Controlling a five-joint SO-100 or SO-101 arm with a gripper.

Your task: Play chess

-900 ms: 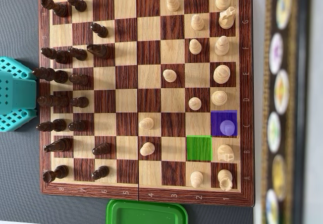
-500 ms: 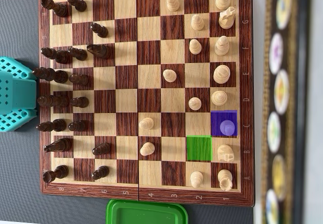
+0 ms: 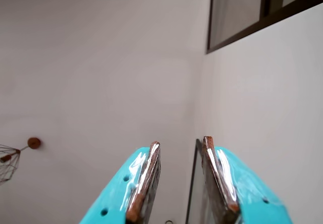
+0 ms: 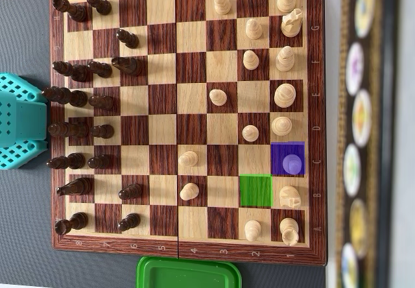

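I am seeing the gripper (image 3: 179, 146) pointing up at a pale wall and ceiling corner in the wrist view, its two teal fingers (image 3: 144, 183) standing a narrow gap apart and gripping nothing. In the overhead view only the arm's teal base (image 4: 19, 120) is showing, sitting at the left edge just beside the chessboard (image 4: 188, 120). The board is lying sideways, dark pieces (image 4: 78, 100) crowding the left files, light pieces (image 4: 284, 95) the right. A violet-tinted piece (image 4: 293, 163) is standing on the purple square (image 4: 288, 158), diagonally touching the empty green square (image 4: 255, 190).
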